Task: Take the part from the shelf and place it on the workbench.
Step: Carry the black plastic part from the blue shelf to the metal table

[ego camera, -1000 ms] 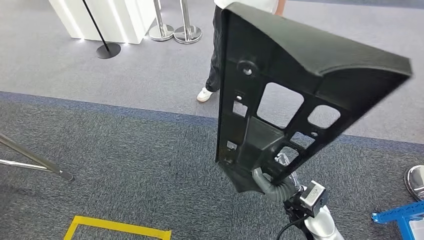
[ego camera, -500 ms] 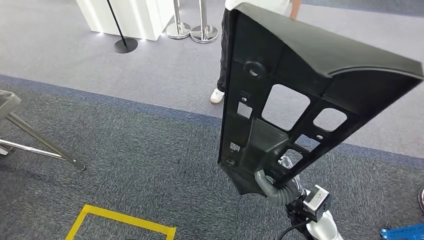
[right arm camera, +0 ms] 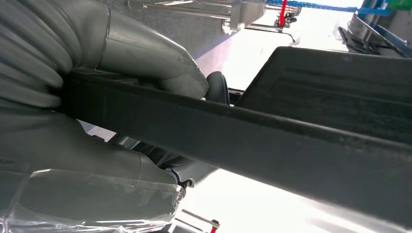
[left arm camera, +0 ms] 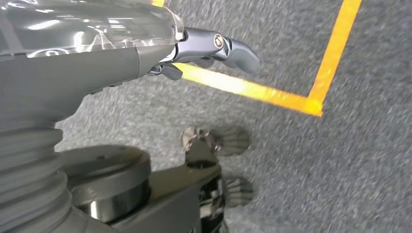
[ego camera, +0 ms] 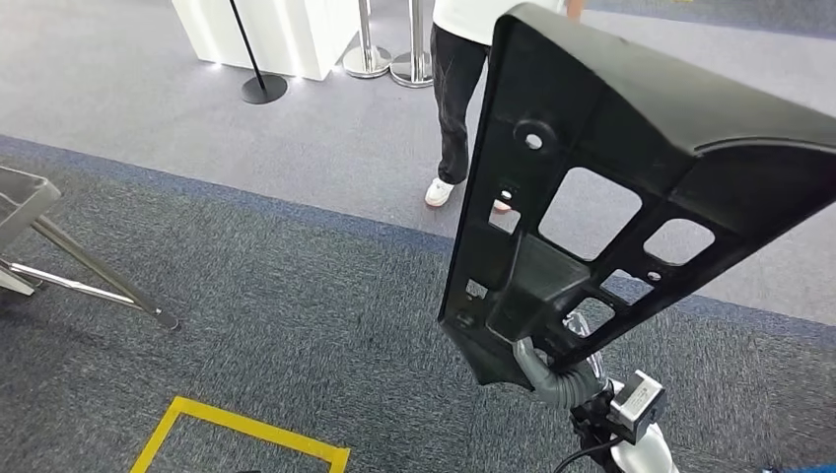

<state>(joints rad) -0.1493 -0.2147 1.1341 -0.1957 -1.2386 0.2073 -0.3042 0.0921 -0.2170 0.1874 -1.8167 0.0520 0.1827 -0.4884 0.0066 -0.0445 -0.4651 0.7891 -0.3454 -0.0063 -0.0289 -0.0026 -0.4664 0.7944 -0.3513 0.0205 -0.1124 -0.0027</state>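
A large black plastic part (ego camera: 601, 168) with several cut-out windows stands tilted upright in front of me. My right hand (ego camera: 552, 370) grips its lower end, thumb and fingers wrapped over the edge. In the right wrist view the grey thumb (right arm camera: 150, 58) and fingers lie on either side of the dark rim of the part (right arm camera: 291, 141). My left hand (left arm camera: 214, 48) hangs over the grey carpet, fingers loosely extended with nothing in them.
A person in dark trousers (ego camera: 458, 99) stands ahead, partly behind the part. A yellow taped square (ego camera: 237, 434) marks the carpet at lower left. Metal legs of a stand (ego camera: 89, 281) reach in from the left. A white counter (ego camera: 266, 30) and stanchion bases (ego camera: 370, 61) stand far back.
The whole scene has shifted right as the camera turned left: the metal stand has come further in at the left and the blue frame at lower right has left view. The part stays held.
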